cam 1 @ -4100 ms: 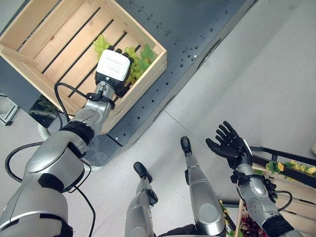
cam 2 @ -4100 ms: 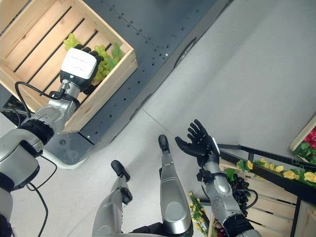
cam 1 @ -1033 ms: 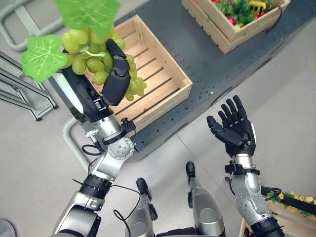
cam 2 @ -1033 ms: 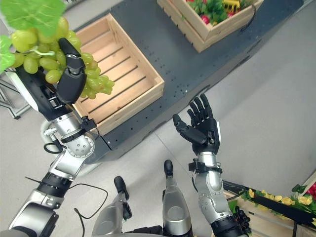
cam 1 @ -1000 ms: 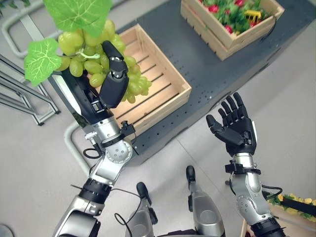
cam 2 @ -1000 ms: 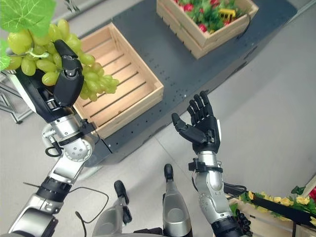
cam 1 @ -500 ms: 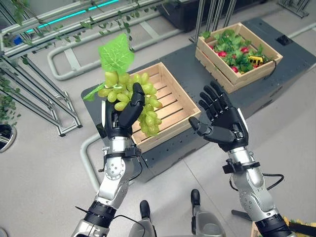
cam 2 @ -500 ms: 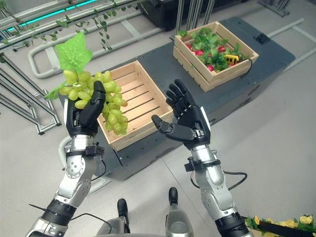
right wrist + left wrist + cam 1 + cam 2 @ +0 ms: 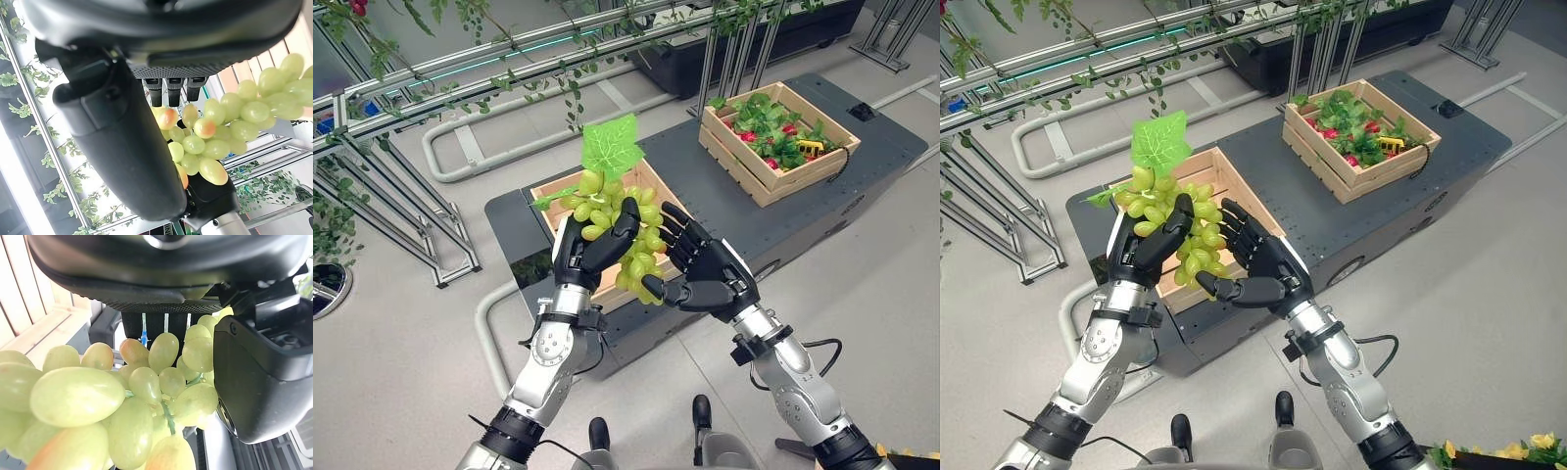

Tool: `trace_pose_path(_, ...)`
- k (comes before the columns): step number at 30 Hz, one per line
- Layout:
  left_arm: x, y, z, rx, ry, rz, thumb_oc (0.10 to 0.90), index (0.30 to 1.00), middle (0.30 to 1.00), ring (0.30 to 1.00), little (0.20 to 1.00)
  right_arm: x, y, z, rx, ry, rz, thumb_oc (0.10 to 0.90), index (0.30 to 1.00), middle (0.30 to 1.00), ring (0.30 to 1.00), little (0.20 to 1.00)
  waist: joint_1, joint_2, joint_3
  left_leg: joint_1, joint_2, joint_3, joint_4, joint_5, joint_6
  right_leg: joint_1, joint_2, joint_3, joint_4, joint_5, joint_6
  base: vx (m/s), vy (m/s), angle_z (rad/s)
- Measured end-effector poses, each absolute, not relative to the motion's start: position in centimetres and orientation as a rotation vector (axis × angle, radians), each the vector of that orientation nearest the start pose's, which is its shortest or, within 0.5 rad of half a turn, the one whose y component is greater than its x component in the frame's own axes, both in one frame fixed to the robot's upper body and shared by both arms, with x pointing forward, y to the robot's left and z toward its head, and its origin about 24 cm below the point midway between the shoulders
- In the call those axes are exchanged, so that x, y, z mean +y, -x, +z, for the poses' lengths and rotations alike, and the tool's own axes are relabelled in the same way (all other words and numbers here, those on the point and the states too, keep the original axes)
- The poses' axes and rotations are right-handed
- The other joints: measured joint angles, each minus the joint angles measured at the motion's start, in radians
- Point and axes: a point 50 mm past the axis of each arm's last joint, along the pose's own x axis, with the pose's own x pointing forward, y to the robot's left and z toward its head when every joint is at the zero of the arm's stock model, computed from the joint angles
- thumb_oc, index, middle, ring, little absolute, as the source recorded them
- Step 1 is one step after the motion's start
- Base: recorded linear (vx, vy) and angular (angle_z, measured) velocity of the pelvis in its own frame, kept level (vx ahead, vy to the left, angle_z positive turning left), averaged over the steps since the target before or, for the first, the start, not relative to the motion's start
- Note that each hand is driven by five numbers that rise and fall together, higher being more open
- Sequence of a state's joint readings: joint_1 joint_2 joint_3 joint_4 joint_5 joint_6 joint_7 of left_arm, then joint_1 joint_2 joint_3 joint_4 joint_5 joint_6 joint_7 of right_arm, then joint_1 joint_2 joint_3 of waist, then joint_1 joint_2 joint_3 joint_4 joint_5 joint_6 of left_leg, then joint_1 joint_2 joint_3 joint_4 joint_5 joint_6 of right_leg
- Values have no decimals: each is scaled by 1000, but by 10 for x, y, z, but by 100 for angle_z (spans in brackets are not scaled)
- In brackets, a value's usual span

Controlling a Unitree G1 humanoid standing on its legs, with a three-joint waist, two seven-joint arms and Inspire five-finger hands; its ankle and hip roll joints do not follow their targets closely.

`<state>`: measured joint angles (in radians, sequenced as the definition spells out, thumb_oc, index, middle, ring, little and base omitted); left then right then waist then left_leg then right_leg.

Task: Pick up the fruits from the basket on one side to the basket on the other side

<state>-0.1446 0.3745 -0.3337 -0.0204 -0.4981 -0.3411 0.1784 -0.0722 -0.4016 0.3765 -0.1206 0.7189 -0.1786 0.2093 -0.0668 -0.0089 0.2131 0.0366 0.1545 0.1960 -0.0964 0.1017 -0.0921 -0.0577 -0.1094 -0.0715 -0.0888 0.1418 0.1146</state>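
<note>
Green grape bunch point(image 9: 617, 230) out of the empty wooden crate point(image 9: 1219, 176), where it lay in a corner under the left hand point(image 9: 592, 253) four seconds ago; now held up in the air in front of that crate, fingers curled round it. Lower and nearer the middle than a second ago, when raised high at the left. Right hand point(image 9: 710, 279), earlier spread open and well apart at the right, now brought in beside the grapes, palm toward the bunch, fingers straight, touching or just short of the lower grapes. Camera view shifted too, tilted up.
</note>
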Motion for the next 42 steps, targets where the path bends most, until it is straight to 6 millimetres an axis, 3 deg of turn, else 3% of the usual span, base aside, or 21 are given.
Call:
trace_pose_path(7, 143, -265, 96, -307, 252, -230, 400, 300, 300, 300, 300, -121, -245, 80, -151, -332, 591, 800, 900, 900, 900, 900, -2, -20, -22, 1, -1, 1, 0, -1, 0, 0, 0, 1, 0, -1, 0, 0, 0, 0)
trace_pose_path(20, 120, -252, 103, -327, 245, -552, 400, 300, 300, 300, 300, -119, -244, 66, -77, -313, 599, 800, 900, 900, 900, 900, -11, -20, -31, 8, -2, 4, 0, -2, 0, 2, 2, 6, 0, -2, 2, 0, 0, 0)
trace_pose_path(27, 120, -249, 102, -313, 236, -655, 400, 300, 300, 300, 300, -115, -240, 58, -35, -306, 618, 800, 900, 900, 900, 900, -25, -20, -50, 13, -2, 13, 0, -4, -1, 2, 3, 13, 0, -2, 3, 0, 0, -3)
trace_pose_path(28, 120, -249, 102, -305, 232, -662, 400, 300, 300, 300, 300, -115, -240, 57, -30, -305, 620, 576, 564, 564, 564, 564, -25, -20, -55, 14, -2, 16, 0, -5, -1, 2, 3, 15, 0, -2, 3, 17, -16, -7)
trace_pose_path(29, 119, -249, 101, -300, 230, -664, 400, 300, 300, 300, 300, -115, -240, 56, -27, -303, 620, 525, 488, 488, 488, 488, -25, -20, -58, 15, -2, 18, 0, -6, -2, 2, 3, 15, 0, -2, 3, 26, -23, -8)
trace_pose_path(30, 119, -249, 101, -292, 226, -669, 400, 300, 300, 300, 300, -115, -239, 55, -19, -302, 621, 400, 300, 300, 300, 300, -25, -20, -63, 18, -2, 22, 0, -8, -2, 2, 3, 19, -1, -2, 3, 34, -26, -12)
trace_pose_path(37, 118, -247, 97, -268, 217, -681, 400, 300, 300, 300, 300, -117, -232, 39, 46, -321, 586, 400, 300, 300, 300, 300, -24, -18, -86, 25, -1, 32, 0, -12, -2, 2, 6, 33, -2, -3, 3, 16, -16, -4)
trace_pose_path(39, 119, -246, 94, -255, 217, -673, 400, 300, 300, 300, 300, -118, -231, 36, 57, -323, 579, 400, 300, 300, 300, 300, -19, -19, -90, 25, -10, 7, 0, -21, -7, -4, 8, 42, -4, -3, 3, -21, 61, -20)
trace_pose_path(40, 118, -245, 92, -247, 225, -660, 525, 488, 488, 488, 488, -117, -230, 35, 64, -327, 578, 400, 300, 300, 300, 300, -3, -21, -94, 29, -27, -45, 1, -36, -5, -14, 9, 67, -3, 1, 6, -60, 151, -57)
trace_pose_path(41, 118, -243, 90, -241, 234, -648, 700, 749, 749, 749, 749, -117, -229, 32, 73, -332, 573, 400, 300, 300, 300, 300, 16, -25, -99, 32, -64, -144, 1, -59, 9, -25, 7, 109, 0, 6, 13, -96, 202, -73)
trace_pose_path(42, 119, -243, 89, -236, 235, -643, 700, 749, 749, 749, 749, -117, -229, 31, 78, -334, 569, 400, 300, 300, 300, 300, 27, -27, -101, 37, -77, -166, 2, -66, 19, -32, 5, 126, 0, 10, 16, -118, 209, -83)
